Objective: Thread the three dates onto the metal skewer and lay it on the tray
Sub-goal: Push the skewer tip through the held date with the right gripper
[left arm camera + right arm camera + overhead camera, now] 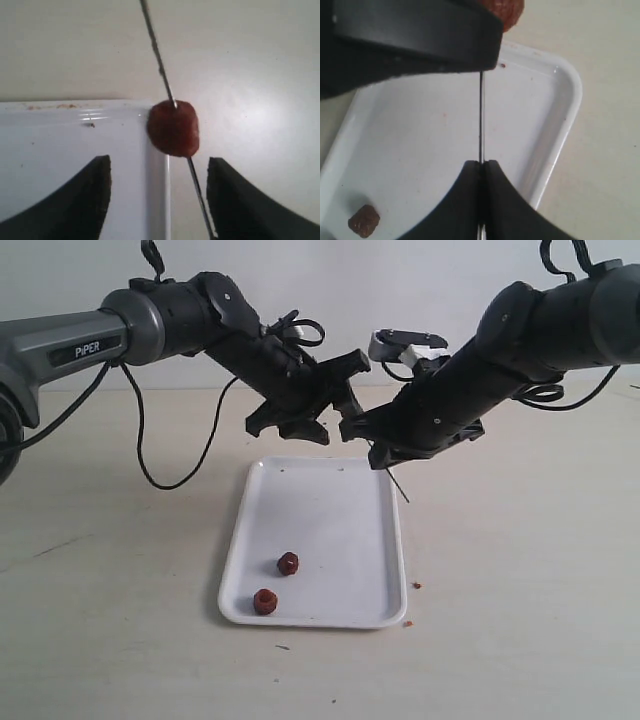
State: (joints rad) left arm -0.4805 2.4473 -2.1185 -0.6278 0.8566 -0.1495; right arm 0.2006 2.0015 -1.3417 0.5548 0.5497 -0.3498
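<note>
One date point(173, 128) is threaded on the metal skewer point(159, 55), and its edge shows above the dark finger in the right wrist view as the same date point(506, 12). My left gripper point(157, 165) is open, its fingers on either side just short of that date and apart from it. My right gripper point(481, 165) is shut on the skewer point(481, 115). In the exterior view both grippers, left point(338, 405) and right point(352, 428), meet above the far end of the white tray point(330, 505); the skewer's tail point(400, 485) sticks out below. Two loose dates point(287, 563) point(265, 601) lie on the tray.
The tray's rim point(159, 165) runs under the left gripper. A loose date point(364, 220) shows on the tray point(420, 125) in the right wrist view. Brown crumbs point(416, 585) lie on the table beside the tray's near right corner. A black cable point(165, 475) loops down on the left.
</note>
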